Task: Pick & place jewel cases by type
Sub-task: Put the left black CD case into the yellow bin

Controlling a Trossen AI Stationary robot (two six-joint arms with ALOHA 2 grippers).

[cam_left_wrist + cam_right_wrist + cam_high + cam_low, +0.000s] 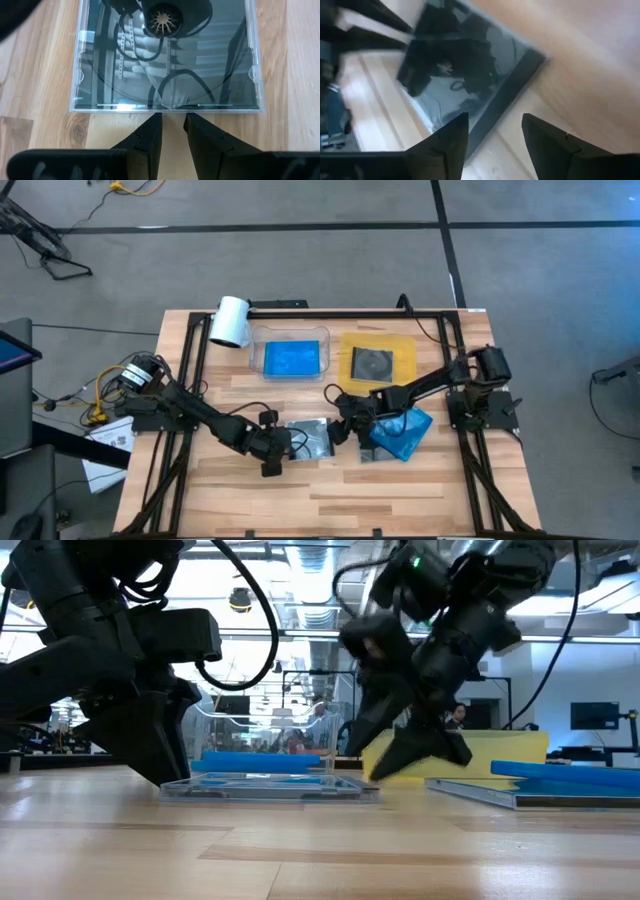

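Note:
A grey-clear jewel case (312,438) lies flat on the wood at the table's middle, between my two grippers. My left gripper (280,446) is at the case's left edge, its fingers a narrow gap apart with nothing between them. My right gripper (492,135) stands open at the case's right edge (507,95); one finger is over the lid and the other is beyond the edge. A blue jewel case (402,435) lies partly on a grey-clear one under the right arm. One blue case (293,358) lies in the clear tray (258,340), and one grey-clear case with a dark disc (372,363) lies on the yellow tray (405,345). My left gripper sets both fingertips (152,122) against the middle of the case's left edge (170,107), neither over nor under it. The fingers slant down from the table's left side. The case lies flat on the table (270,787). My right gripper: I cannot tell whether its fingers touch the case.
A white roll (230,321) lies at the far left corner. A black frame (330,313) runs round the table's back and sides. The two trays stand side by side at the back. Bare wood (330,500) stretches toward the near edge.

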